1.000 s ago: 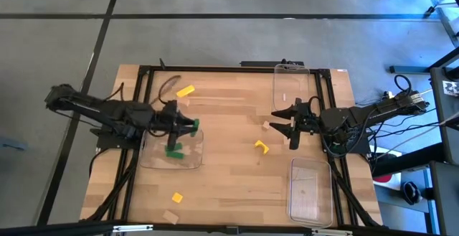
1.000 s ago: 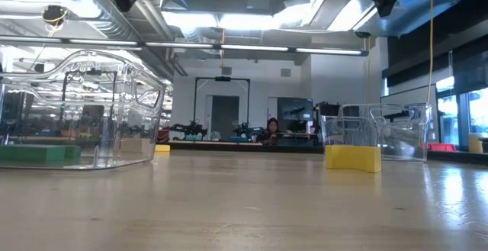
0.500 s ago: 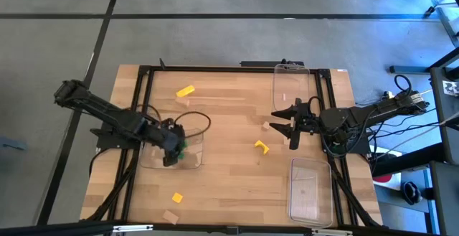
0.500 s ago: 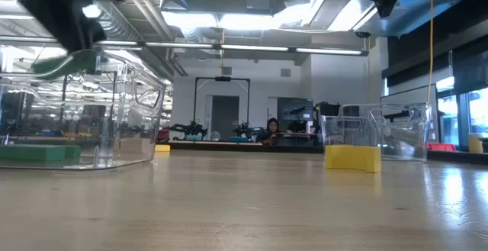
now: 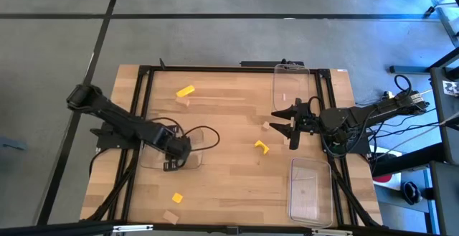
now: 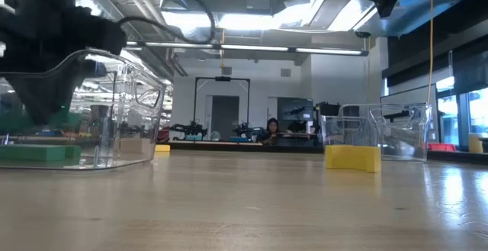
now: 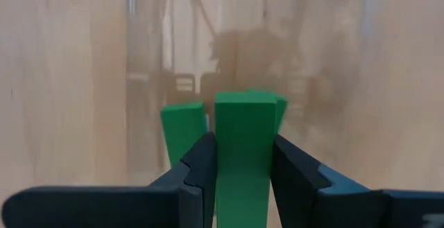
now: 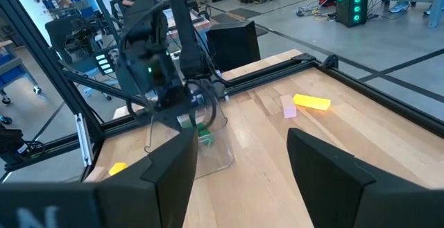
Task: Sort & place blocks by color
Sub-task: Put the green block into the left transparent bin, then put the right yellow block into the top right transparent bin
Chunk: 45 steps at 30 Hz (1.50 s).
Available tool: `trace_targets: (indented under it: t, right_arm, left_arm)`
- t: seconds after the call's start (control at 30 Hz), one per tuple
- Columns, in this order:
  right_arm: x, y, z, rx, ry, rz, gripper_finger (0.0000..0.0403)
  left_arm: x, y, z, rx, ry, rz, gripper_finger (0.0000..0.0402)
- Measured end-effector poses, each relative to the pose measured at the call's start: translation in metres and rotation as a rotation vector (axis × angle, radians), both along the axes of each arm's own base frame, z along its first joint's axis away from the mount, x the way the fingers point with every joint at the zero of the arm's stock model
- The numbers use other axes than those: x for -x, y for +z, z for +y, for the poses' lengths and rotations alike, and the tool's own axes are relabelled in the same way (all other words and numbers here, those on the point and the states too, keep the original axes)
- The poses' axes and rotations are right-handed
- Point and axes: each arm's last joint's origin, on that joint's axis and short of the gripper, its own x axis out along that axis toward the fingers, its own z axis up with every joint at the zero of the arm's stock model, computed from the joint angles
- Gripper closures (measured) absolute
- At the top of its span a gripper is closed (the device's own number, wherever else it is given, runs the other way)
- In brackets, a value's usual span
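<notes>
While the left gripper (image 7: 243,169) is reaching down into the clear tray (image 5: 192,163) near the table's (image 5: 229,186) left edge, its two dark fingers (image 7: 202,164) are clamping an upright green block (image 7: 243,155) between them. Two more green blocks are lying in that tray just behind the held one, one (image 7: 182,129) showing beside it and another mostly hidden. The right gripper (image 5: 285,122) is hovering near the right edge with its fingers spread apart, gripping nothing. A yellow block (image 5: 261,147) and a tan block (image 5: 265,126) are lying just beside it on the table. Another yellow block (image 5: 185,91) is sitting toward the far edge, and a yellow piece (image 5: 176,198) and a tan piece (image 5: 170,216) are sitting by the near-left corner.
</notes>
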Motion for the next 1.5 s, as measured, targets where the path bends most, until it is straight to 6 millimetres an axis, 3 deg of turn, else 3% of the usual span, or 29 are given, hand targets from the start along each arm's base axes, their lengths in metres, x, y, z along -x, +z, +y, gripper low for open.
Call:
trace_targets:
  t: [0.2,0.43,1.07,1.3,1.5]
  right_arm:
    - [0.0,0.0,0.0,-0.001,0.0,-0.001,0.0178]
    - [0.0,0.0,0.0,0.0,0.0,0.0,0.0178]
    - [0.0,0.0,0.0,0.0,0.0,0.0,0.0178]
    - [0.0,0.0,0.0,0.0,0.0,0.0,0.0178]
    - [0.0,0.0,0.0,0.0,0.0,0.0,0.0178]
  left_arm:
    - [0.0,-0.013,0.0,-0.042,-0.012,0.105,0.0309]
    - [0.0,-0.015,0.0,-0.045,-0.019,0.114,0.0308]
    - [0.001,-0.01,0.001,-0.038,0.014,0.103,0.022]
    - [0.008,0.022,0.01,-0.002,0.073,0.077,0.0191]
    - [0.011,0.092,0.026,0.057,0.144,-0.231,0.0184]
